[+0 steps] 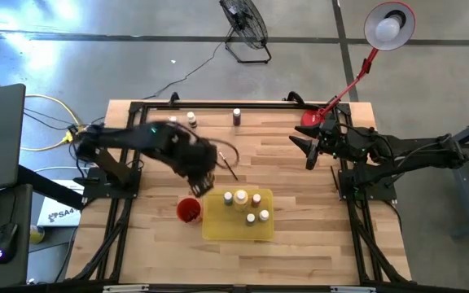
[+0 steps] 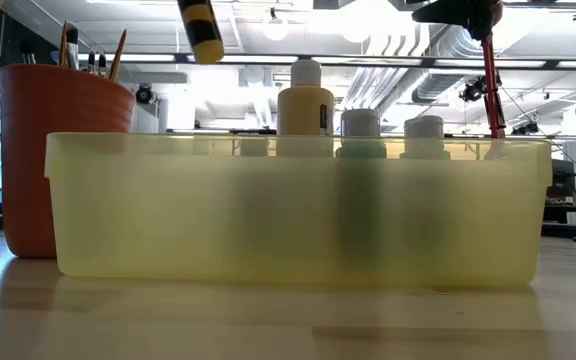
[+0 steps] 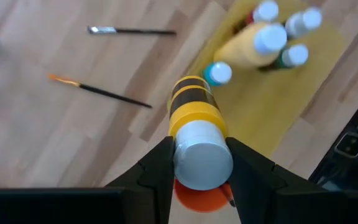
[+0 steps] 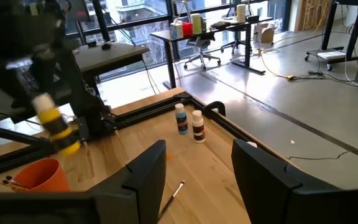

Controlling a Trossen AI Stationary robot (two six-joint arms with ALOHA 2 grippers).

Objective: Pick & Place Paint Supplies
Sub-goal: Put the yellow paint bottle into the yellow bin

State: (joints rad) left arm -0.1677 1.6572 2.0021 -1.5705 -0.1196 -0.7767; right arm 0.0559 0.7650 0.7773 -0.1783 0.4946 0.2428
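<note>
Jaws first: the left gripper (image 3: 197,163) is clamped tight on a yellow bottle (image 3: 194,121) with a dark band and a pale cap, one finger on each side just under the cap. The right gripper (image 4: 197,168) is part open with nothing between its fingers.

Going left to right in the high view: a couple of loose bottles (image 1: 192,120) sit near the upper-left table rail, with a dark one (image 1: 236,116) a bit further along. The left arm reaches in from the left, its gripper hanging just left of centre, above the table. Right below it is the red cup (image 1: 189,210), already stuffed with brushes, and touching the cup's right side is the yellow tray (image 1: 218,228) with five bottles standing in it. Two loose paintbrushes (image 3: 101,92) lie flat on the wood near the gripper. The right arm is parked at the far right edge, well away.

The bit that matters: the held bottle hangs roughly upright, long axis about vertical, and the tray lies down and to the right of it. Left arm's clearly the closer one, so I'd guess it carries the bottle over the tray rim and sets it in the bare patch beside the others. The main risk looks like knocking a standing bottle.
</note>
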